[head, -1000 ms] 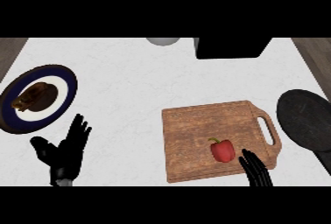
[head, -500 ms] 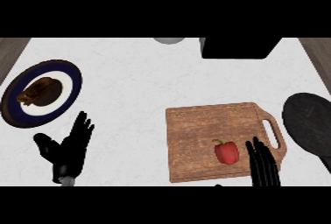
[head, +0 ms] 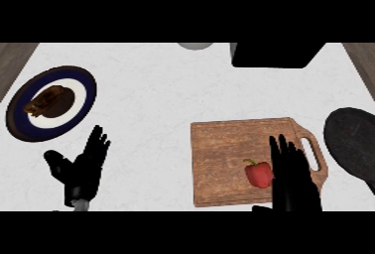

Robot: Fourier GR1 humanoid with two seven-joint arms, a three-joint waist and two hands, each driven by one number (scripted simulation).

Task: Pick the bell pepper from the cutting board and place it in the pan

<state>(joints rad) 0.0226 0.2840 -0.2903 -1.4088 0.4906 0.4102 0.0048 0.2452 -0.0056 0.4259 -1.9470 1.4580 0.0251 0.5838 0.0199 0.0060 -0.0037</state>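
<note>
The red bell pepper [head: 258, 173] lies on the cutting board [head: 223, 154] — ungrasped. The right hand [head: 293, 173], fingers straight, is just beside it; the pan [head: 355, 141] waits. The left hand [head: 81, 166] rests open.

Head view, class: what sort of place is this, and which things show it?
Most likely a kitchen counter set for cooking: a wooden cutting board with a red bell pepper on it, a dark pan beside it, and a plate of food.

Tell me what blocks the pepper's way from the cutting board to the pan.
Nothing visible on the counter does. The right hand lies beside the bell pepper, on its pan side, and the cutting board has its handle there.
</note>
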